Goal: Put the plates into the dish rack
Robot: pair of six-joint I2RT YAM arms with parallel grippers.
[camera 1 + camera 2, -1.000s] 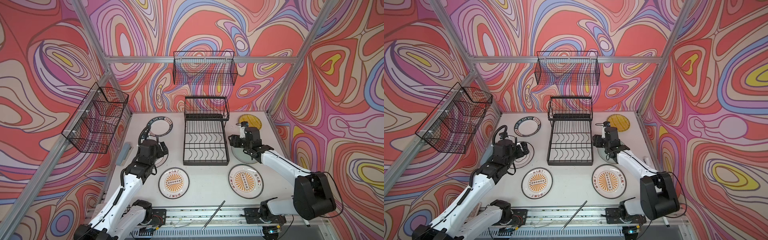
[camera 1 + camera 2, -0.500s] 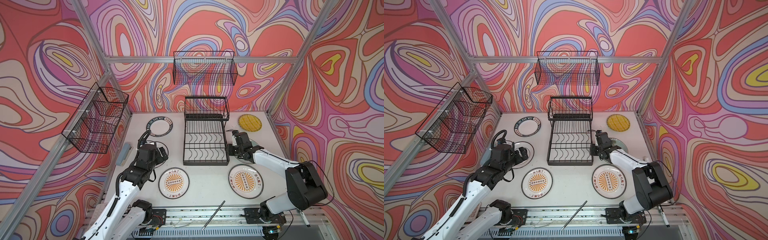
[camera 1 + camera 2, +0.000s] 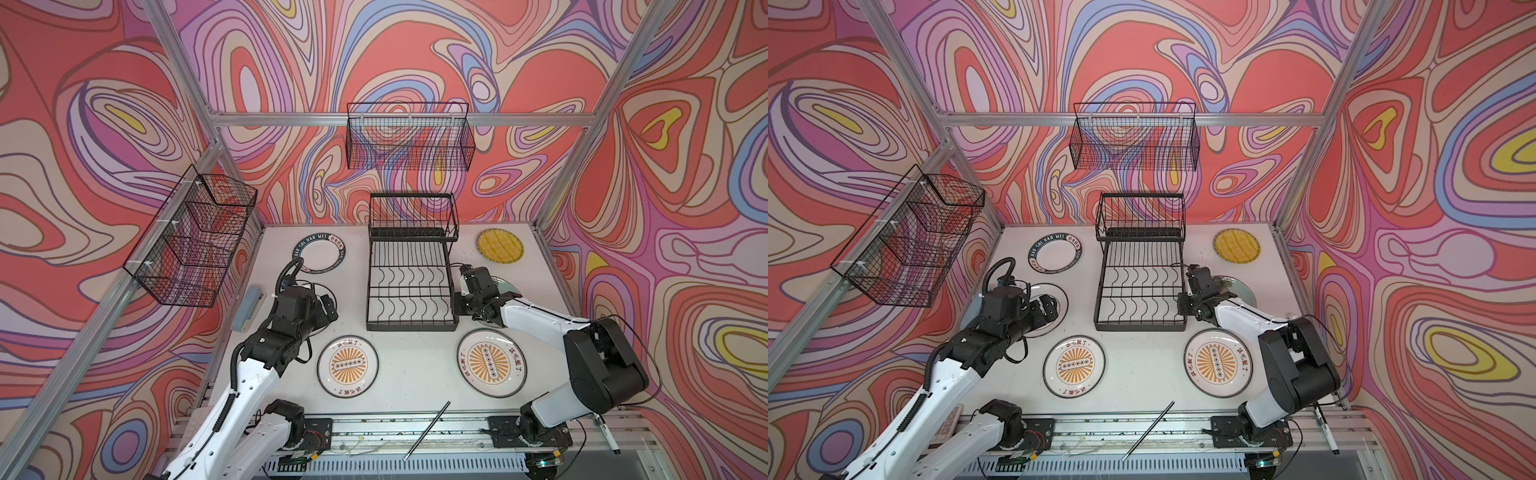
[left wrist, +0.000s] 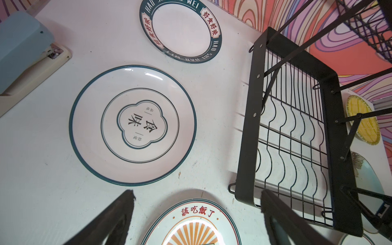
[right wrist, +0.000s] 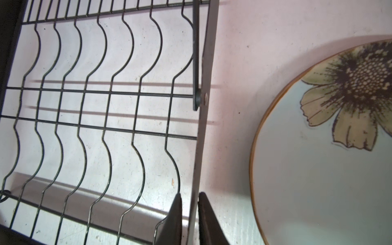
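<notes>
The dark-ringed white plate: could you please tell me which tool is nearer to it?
Left. The left tool hangs open above the dark-ringed white plate; the right tool is at the far side of the dish rack, clamped on its side rail.

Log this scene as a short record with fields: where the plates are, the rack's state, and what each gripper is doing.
plates loaded: none
plates flat on table: lettered-rim plate, ringed plate, left sunburst plate, right sunburst plate, yellow plate, flowered plate
dish rack: both tiers without plates
left gripper: open, holding nothing, near ringed plate
right gripper: fingers shut on dish rack's side rail, beside flowered plate
</notes>
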